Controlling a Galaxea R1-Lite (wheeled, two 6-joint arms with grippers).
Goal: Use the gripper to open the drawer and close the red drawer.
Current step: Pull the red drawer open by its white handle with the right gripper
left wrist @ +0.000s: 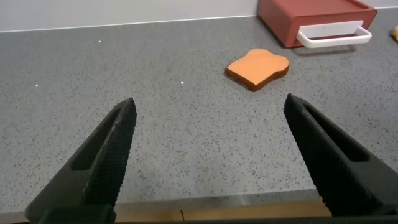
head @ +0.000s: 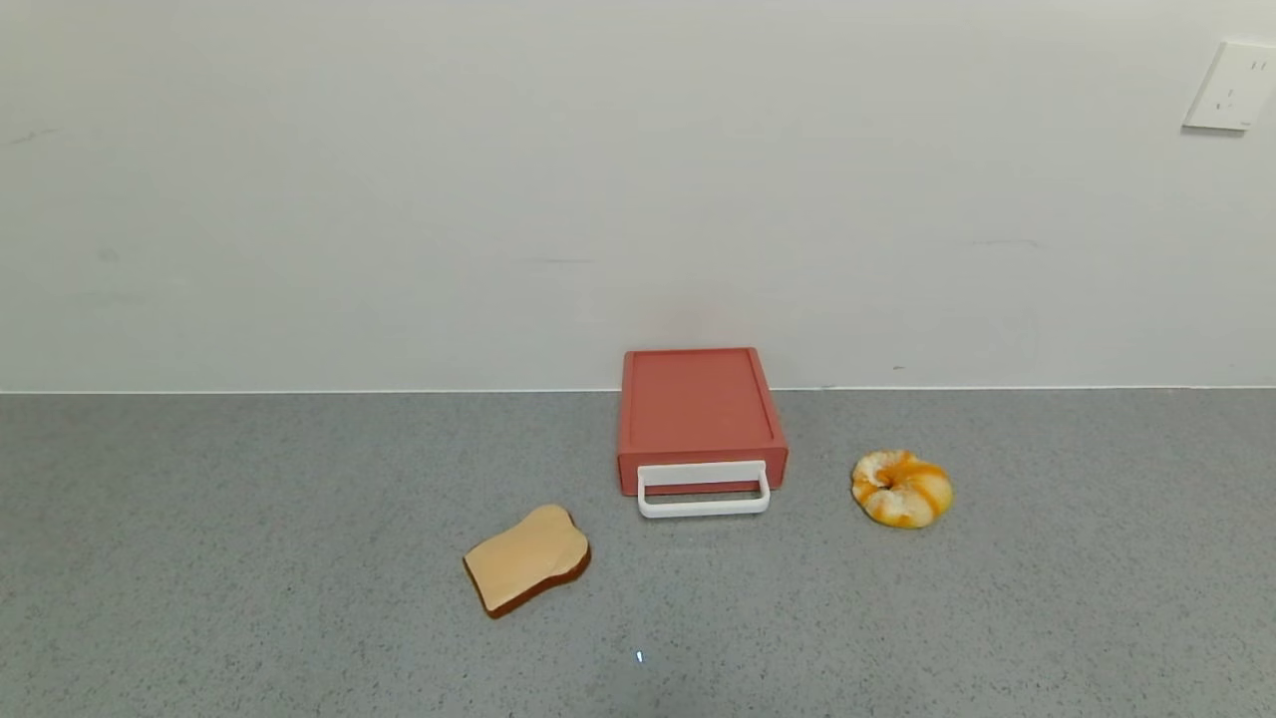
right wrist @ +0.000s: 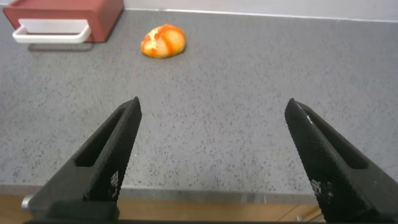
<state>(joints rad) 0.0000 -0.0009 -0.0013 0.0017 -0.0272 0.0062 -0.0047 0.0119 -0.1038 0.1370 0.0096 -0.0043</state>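
Note:
The brick-red drawer [head: 698, 409] sits against the back wall on the grey counter, its tray pushed in and its white loop handle [head: 704, 491] facing me. It also shows in the left wrist view [left wrist: 314, 18] and in the right wrist view [right wrist: 62, 14]. Neither arm shows in the head view. My left gripper [left wrist: 210, 106] is open and empty over the counter's front edge, far from the drawer. My right gripper [right wrist: 212, 106] is open and empty, also at the front edge.
A toast slice [head: 526, 558] lies front left of the drawer, also in the left wrist view [left wrist: 257, 67]. An orange-and-white bread ring [head: 901, 488] lies right of the drawer, also in the right wrist view [right wrist: 163, 41]. A wall socket [head: 1232, 87] is at upper right.

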